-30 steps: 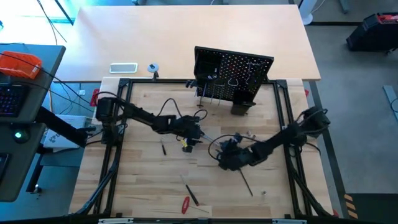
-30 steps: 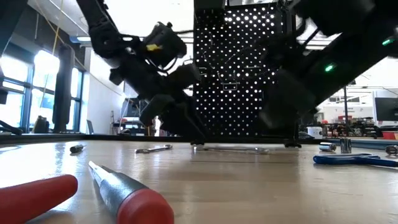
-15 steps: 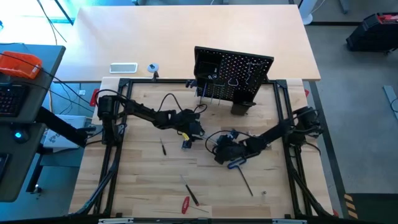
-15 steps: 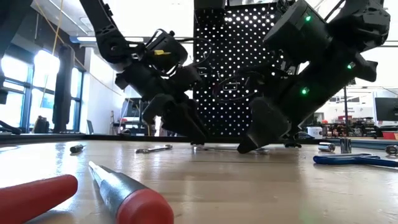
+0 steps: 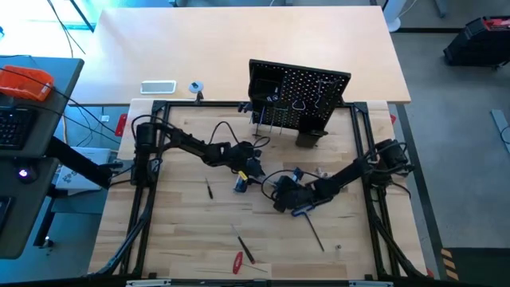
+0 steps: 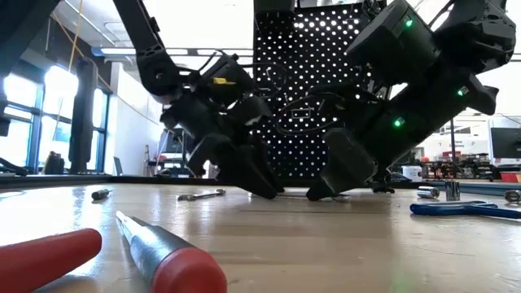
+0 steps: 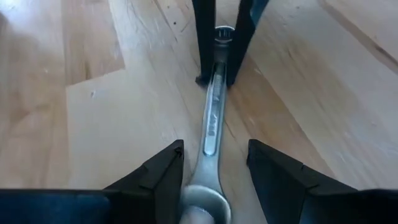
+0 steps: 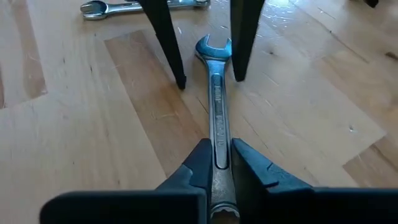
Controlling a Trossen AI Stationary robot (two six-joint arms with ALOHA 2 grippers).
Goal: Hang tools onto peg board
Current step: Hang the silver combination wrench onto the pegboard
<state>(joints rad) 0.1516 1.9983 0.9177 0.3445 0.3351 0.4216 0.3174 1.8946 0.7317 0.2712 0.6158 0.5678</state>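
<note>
Peg board: We found the peg board (image 5: 299,94) upright at the far edge of the table (image 5: 191,235), well apart from both arms, with wire hooks and a small bin on its face.
Wrench: We found one long silver wrench (image 8: 217,99) flat on the table near the middle, in front of the board, between the two grippers. Its open-jaw end pointed toward the left arm, its ring end toward the right.
Right gripper: The right gripper (image 8: 217,163) was low at the table, its fingers closed in narrowly on the wrench shaft, touching or very nearly touching it.
Left gripper: The left gripper (image 7: 214,163) was at the opposite end, fingers wide apart to either side of the wrench and holding nothing.
Other tools: Red-handled screwdrivers (image 5: 237,261) and a second, smaller wrench (image 6: 200,194) lay loose on the table, not yet hung.
Risk, double grip: We judged that if both grippers close on the one wrench and pull unevenly, it could twist or slip free.
Risk, thin part: We judged the flat, thin shaft could skid from the right fingers on lifting, since it lay flush on the wood.
Risk, collision: With both grippers so close, we judged a small misalignment could knock fingertips together.
Change, left arm: Against the picture a second before, the left gripper had moved in toward the wrench.
Change, right arm: The right gripper had moved toward the left arm and come low over the wrench.
</note>
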